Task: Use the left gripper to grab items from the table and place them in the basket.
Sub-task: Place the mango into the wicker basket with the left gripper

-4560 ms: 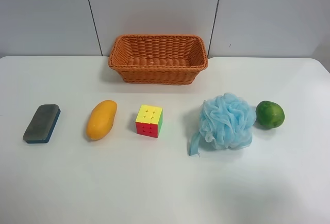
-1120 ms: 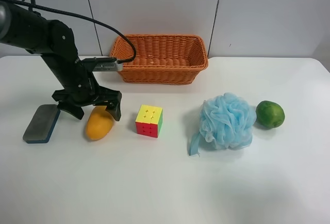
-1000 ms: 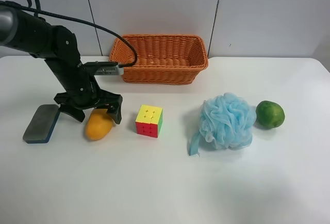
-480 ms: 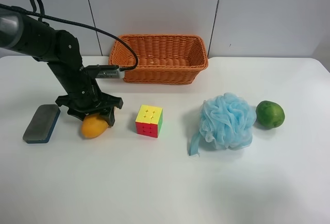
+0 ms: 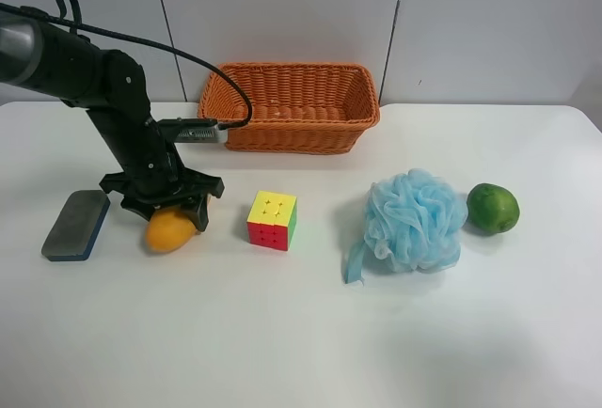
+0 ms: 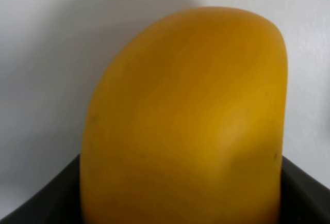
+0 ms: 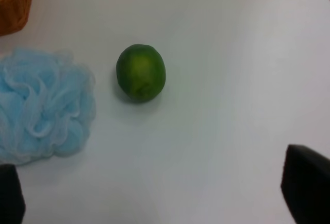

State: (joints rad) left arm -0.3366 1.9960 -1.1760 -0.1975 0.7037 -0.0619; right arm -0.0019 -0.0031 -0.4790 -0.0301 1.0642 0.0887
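1. The white table (image 5: 301, 333) carries everything.
2. The basket (image 5: 288, 135) stands at the table's far edge, well apart from the mango (image 5: 169, 233).
3. The left gripper (image 5: 167, 211), on the arm at the exterior high view's left, is clamped on the mango, with a black finger at each side.
4. The right gripper (image 7: 154, 198) shows two dark fingertips spread wide apart above bare table.
5. The blue mesh puff (image 5: 414, 220) lies just beside the green fruit (image 5: 493, 208).
6. The eraser (image 5: 75, 225) lies near the held mango.
7. The mango sits between the eraser and the puzzle cube (image 5: 272, 220).
8. The cube stands apart from the gripper's finger.
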